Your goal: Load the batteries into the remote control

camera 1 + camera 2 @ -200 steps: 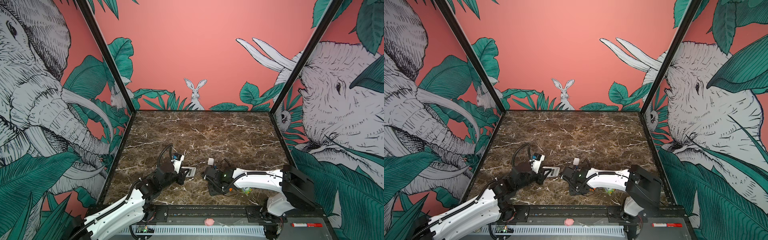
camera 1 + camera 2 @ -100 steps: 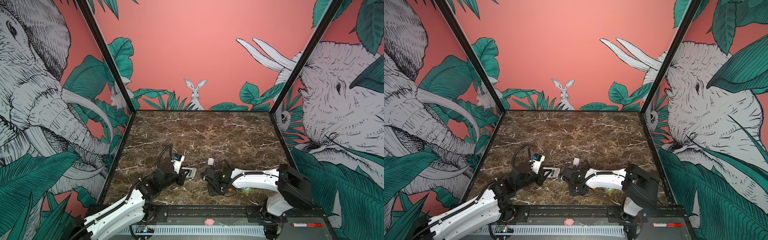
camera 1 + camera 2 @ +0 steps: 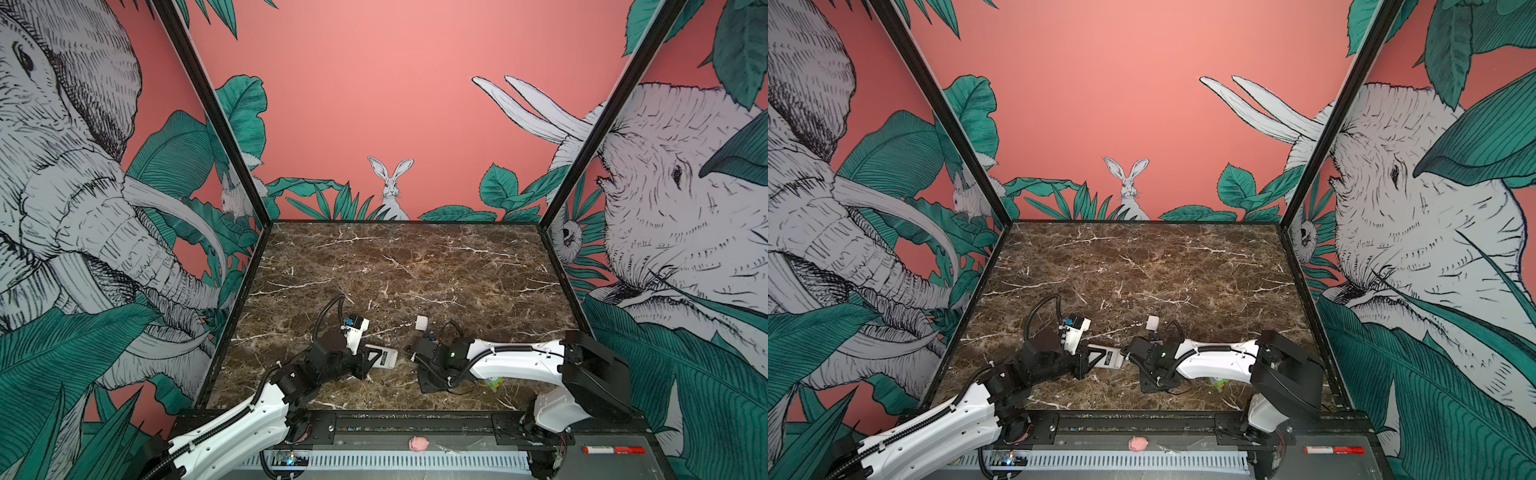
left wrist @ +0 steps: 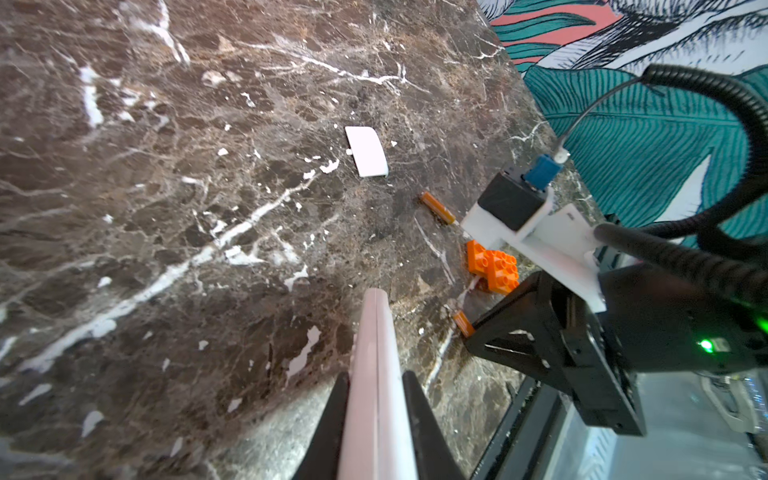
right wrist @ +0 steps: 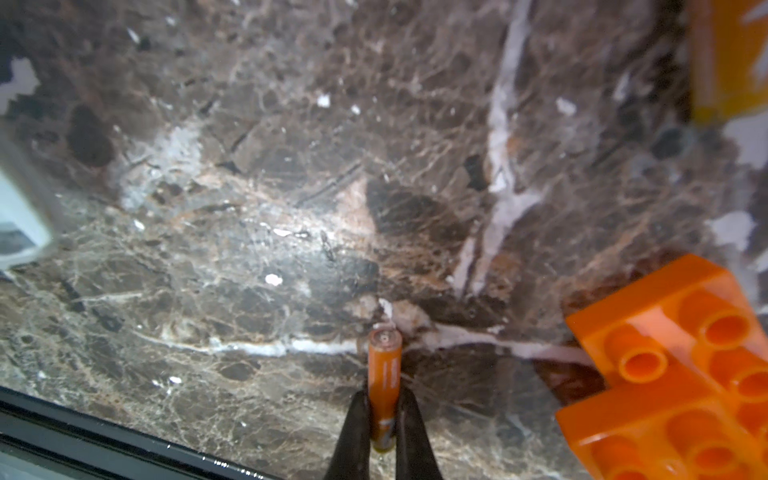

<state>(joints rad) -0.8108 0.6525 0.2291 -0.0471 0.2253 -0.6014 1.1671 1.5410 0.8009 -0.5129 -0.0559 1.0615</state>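
Since a second ago the right arm [image 3: 515, 368] has eased slightly to the right, and the fingers of its right gripper [image 5: 384, 401] have drawn together. They now pinch a battery [image 5: 384, 374] by its rear half. The left arm [image 3: 249, 419] has moved slightly towards the near edge of the table.

The marble table [image 3: 415, 266] fills the floor of the booth, and both arms work low over its near edge. The left gripper [image 4: 376, 386] is clamped tight on the remote control [image 4: 374, 374]. The left wrist view shows the remote edge-on between the black fingers [image 4: 336, 415]. In both top views it sticks out from the left gripper towards the right one, white side with its dark label showing [image 3: 384, 357] [image 3: 1111, 358].

The orange brick [image 4: 492, 266] lies studs up on the marble just beside the right gripper [image 4: 467, 332]. A white cover [image 4: 366, 151] lies flat farther out on the table, apart from everything else.

The gripped battery [image 4: 462, 323] points out past the fingertips, its pale end close to the marble. Whether it touches the surface cannot be told. The second battery [image 4: 437, 208] lies loose on the table between the cover and the brick, touching neither.
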